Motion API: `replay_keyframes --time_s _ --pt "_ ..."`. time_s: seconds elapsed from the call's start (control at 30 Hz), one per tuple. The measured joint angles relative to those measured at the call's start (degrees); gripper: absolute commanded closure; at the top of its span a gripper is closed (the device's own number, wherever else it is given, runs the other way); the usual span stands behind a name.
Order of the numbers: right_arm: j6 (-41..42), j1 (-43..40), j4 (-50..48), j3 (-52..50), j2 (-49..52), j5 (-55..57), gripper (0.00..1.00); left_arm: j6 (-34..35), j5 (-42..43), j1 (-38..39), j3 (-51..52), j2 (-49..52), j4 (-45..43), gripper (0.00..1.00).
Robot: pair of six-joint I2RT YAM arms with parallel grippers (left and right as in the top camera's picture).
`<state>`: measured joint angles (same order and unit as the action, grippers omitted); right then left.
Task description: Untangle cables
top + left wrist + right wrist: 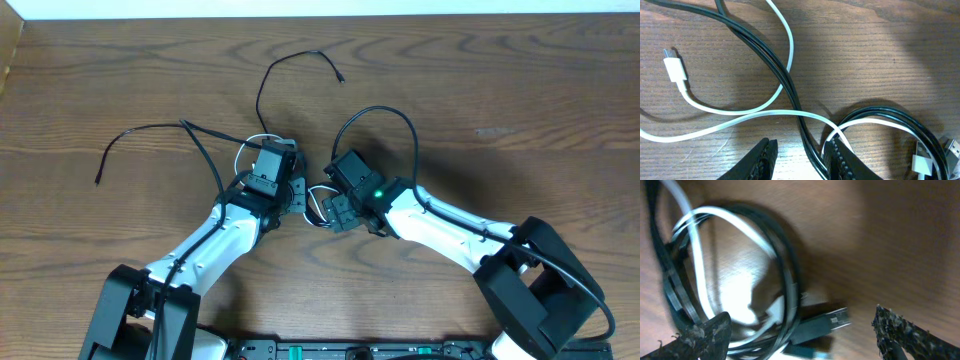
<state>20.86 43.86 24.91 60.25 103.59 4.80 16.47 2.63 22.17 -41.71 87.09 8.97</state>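
Hardly anything looks untangled: the thin white cord (791, 50) loops through the thin black cords (760, 56), while the left pincer (801, 141) is part-open and the right pincer (802, 312) wide, neither gripping anything.

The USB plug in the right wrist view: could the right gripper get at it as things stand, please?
Probably yes: the right gripper is open and the USB plug lies between its fingers, though the black loop beside it might get caught too.

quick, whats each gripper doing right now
left gripper: open, black cables lying loose between, not gripped
right gripper: open, holding nothing
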Motion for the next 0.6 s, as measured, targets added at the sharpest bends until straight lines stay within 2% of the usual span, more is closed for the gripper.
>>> replay_keyframes --time_s 0.17,0.33,0.6 --pt "0.52 -0.13 -0.02 0.00 1.05 4.00 0.07 2.19 -2.38 -0.02 0.00 0.00 0.20 0.63" --pt "0.98 -0.22 -0.22 0.02 2.89 5.03 0.07 5.01 -4.74 0.00 0.00 0.31 0.24 0.63" --pt "1.07 -0.22 -0.22 0.02 2.89 5.16 0.07 8.15 -2.54 0.00 0.00 5.29 -2.84 0.59"
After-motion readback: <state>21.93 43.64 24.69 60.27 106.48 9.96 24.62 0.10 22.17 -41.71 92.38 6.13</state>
